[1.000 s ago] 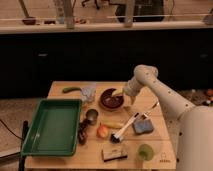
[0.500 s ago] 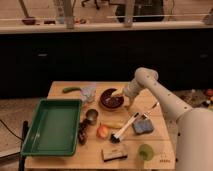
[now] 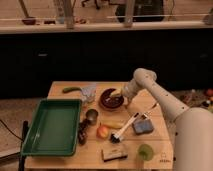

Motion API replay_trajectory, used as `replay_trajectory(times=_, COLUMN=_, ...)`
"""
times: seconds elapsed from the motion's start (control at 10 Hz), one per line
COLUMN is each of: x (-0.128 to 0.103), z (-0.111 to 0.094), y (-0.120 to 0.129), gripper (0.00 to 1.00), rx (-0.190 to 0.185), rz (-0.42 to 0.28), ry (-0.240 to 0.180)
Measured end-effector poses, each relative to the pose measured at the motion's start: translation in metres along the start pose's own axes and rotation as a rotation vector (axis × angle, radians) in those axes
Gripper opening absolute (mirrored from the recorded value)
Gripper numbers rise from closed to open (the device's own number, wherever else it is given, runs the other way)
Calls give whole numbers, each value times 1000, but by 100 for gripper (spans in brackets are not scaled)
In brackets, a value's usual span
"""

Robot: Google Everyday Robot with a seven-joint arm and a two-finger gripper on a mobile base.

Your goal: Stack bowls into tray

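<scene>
The wide dark red bowl point(image 3: 110, 99) sits on the wooden table point(image 3: 160, 142), near its back middle. My gripper point(image 3: 119, 93) is at the bowl's right rim, reaching in from the right; whether it holds the rim is unclear. A dark, long, lumpy object point(image 3: 82, 133) lies by the tray's right edge. The large green tray point(image 3: 52, 126) is at the table's left and holds nothing.
A metal cup point(image 3: 92, 116) stands between the bowl and the tray. In front of the bowl lie an orange fruit point(image 3: 102, 131), a brush point(image 3: 125, 129), a blue sponge point(image 3: 142, 126), a light green cup point(image 3: 145, 151) and a small block point(image 3: 112, 155). A green vegetable point(image 3: 71, 90) lies at the back left.
My gripper has moved down and a little left, onto the wide bowl's right rim. The bowl and the other things have stayed in place.
</scene>
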Motion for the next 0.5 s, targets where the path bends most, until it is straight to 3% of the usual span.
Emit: replay_trajectory(times=0.5, x=2, z=-1, y=1, gripper=7, rx=-7, rz=22, ry=12)
